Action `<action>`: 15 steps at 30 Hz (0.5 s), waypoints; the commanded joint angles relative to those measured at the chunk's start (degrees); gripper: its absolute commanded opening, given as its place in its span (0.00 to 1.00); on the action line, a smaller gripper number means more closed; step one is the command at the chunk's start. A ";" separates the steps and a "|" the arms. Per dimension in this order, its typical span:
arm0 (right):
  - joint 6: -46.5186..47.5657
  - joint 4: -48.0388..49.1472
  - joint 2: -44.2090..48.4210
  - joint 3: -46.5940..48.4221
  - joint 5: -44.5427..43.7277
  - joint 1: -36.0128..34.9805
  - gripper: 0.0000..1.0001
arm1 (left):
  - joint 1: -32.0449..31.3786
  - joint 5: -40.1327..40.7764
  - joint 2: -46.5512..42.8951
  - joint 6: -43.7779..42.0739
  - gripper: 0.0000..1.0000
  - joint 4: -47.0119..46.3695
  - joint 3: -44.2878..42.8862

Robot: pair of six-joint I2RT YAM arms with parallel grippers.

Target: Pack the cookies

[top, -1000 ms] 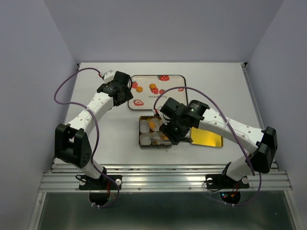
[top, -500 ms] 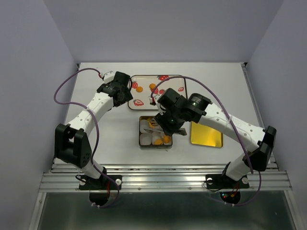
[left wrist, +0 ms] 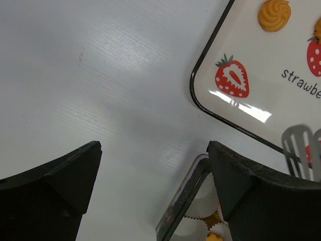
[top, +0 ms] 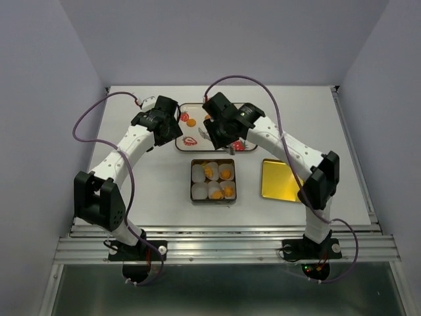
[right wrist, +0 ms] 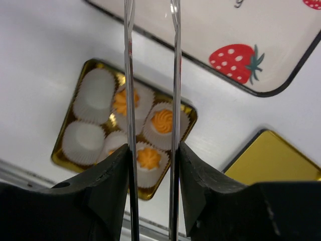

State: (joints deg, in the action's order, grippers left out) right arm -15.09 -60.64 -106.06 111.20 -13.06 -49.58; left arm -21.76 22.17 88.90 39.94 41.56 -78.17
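**White table [top: 342,125]: packing lot, partly filled**

Item 1, right gripper [top: 219,131]: clamped on thin metal tongs [right wrist: 129,75], whose blades are seen apart with nothing between them. It is held above the strawberry tray [top: 197,110].

Item 2, left gripper [left wrist: 154,150]: jaws spread wide, nothing held, hovering beside the tray's left edge.

Item 3, cookies [top: 191,122]: six are counted. Two lie loose on the tray, one close against the right gripper in the top view. Four are seated in paper cups [right wrist: 95,95] inside the gold tin [top: 213,204]. Two cups on the tin's left side are unfilled.

Item 4, gold lid [top: 283,179]: laid flat on the table just right of the tin.

Handling note: the cookies are judged light, dry and brittle, with ridged piped tops liable to crumble. Each is best taken low at the sides, across its widest part, with gentle pressure only. Purchase should be given by the ridges, but a hard squeeze may crack one.
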 commanded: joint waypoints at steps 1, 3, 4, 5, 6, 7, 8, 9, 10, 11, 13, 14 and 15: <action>-0.90 4.13 -6.25 7.26 -6.18 7.82 0.46 | -0.21 -0.55 -2.77 0.05 0.99 1.42 -2.34; 0.14 4.04 -9.15 10.34 -6.98 10.02 0.46 | -0.21 -1.17 -2.77 -0.13 0.99 0.80 -1.90; 0.59 4.30 -10.47 12.44 -7.33 10.90 0.46 | -0.21 -1.95 -2.86 -0.30 0.99 0.37 -1.72; 1.29 4.74 -12.83 13.16 -7.94 12.22 0.46 | -0.13 -2.48 -2.77 -0.65 0.99 -1.03 -1.46; 3.21 6.14 -13.81 13.52 -7.51 12.92 0.46 | -0.13 -3.62 -2.77 -1.35 0.99 -1.65 -1.28; 3.75 6.85 -15.56 14.13 -7.51 13.72 0.47 | -0.13 -4.32 -2.77 -1.88 0.99 -3.22 -1.19; 4.28 7.29 -16.36 14.74 -7.25 13.72 0.47 | -0.21 -5.03 -2.77 -2.41 0.99 -4.02 -1.19; 5.67 8.08 -16.98 15.10 -5.50 14.42 0.47 | -0.13 -5.91 -2.68 -2.68 0.99 -4.64 -1.19; 6.04 8.61 -17.42 15.01 -5.40 14.43 0.48 | -0.21 -6.00 -2.68 -2.94 0.99 -5.34 -1.11; 6.21 9.48 -17.95 14.75 -4.35 15.12 0.48 | -0.13 -5.83 -2.51 -2.94 0.99 -5.87 -1.19; 6.48 10.63 -17.95 14.14 -3.47 15.13 0.48 | -0.21 -5.56 -1.98 -2.94 0.99 -6.05 -1.28; 6.91 11.59 -17.95 14.13 -2.68 15.13 0.48 | -0.21 -5.56 -1.98 -3.03 0.99 -5.97 -1.28; 7.79 13.25 -17.52 13.35 -0.50 15.13 0.48 | -0.13 -5.48 -1.72 -3.03 0.99 -5.97 -1.37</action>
State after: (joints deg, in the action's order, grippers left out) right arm -10.33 -54.57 -124.75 123.07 -17.54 -33.69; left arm -21.76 16.91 88.64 38.26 37.41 -78.17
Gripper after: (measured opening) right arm 0.480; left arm 0.989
